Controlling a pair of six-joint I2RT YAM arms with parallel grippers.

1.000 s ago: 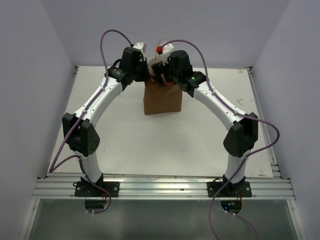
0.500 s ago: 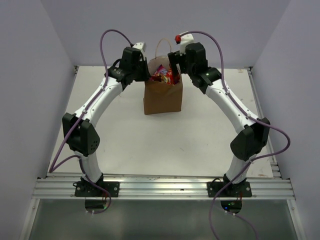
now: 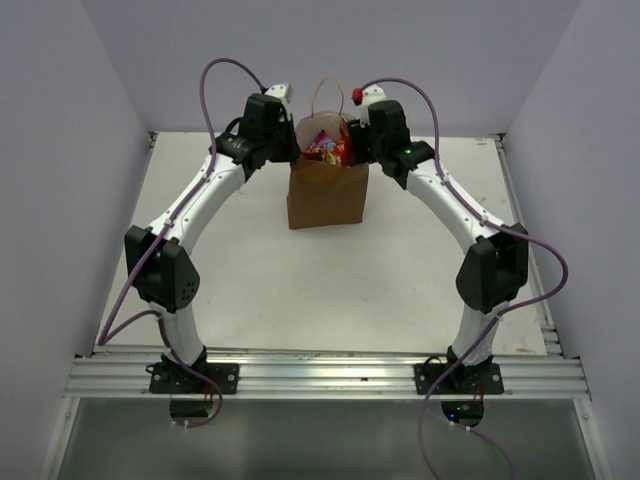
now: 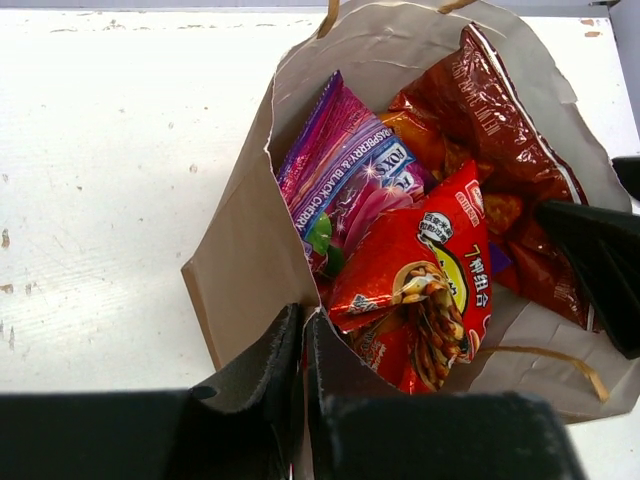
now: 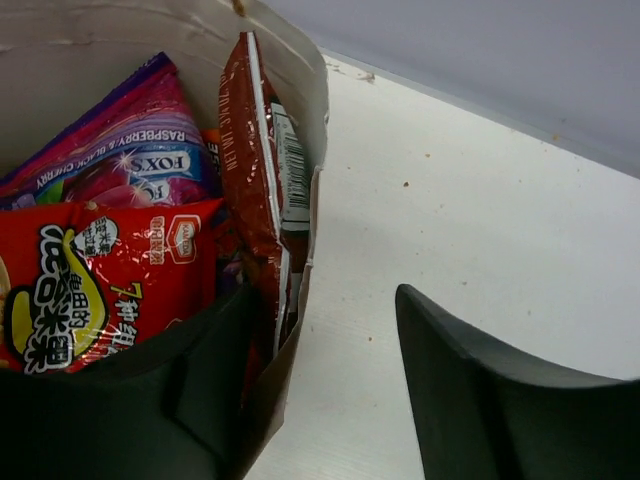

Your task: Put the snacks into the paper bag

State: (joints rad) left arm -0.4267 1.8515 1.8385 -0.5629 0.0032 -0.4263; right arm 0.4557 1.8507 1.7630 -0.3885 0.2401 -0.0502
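Brown paper bag (image 3: 326, 195) stands upright near the far edge of the desk (image 3: 300, 290), with open room left, right and front. The snacks (image 4: 420, 230) fill its mouth. The left gripper (image 4: 303, 340) is pinched tight on the bag's left rim. The right gripper (image 5: 322, 300) gapes astride the right rim, one finger inside; a second ago it hung over the mouth.

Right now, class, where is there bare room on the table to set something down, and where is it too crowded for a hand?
Free: the table between the paper bag and the arm bases, plus both back corners outside the arms. Crowded: the bag mouth, packed with snacks, left end effector pinching its rim, right end effector straddling its wall.
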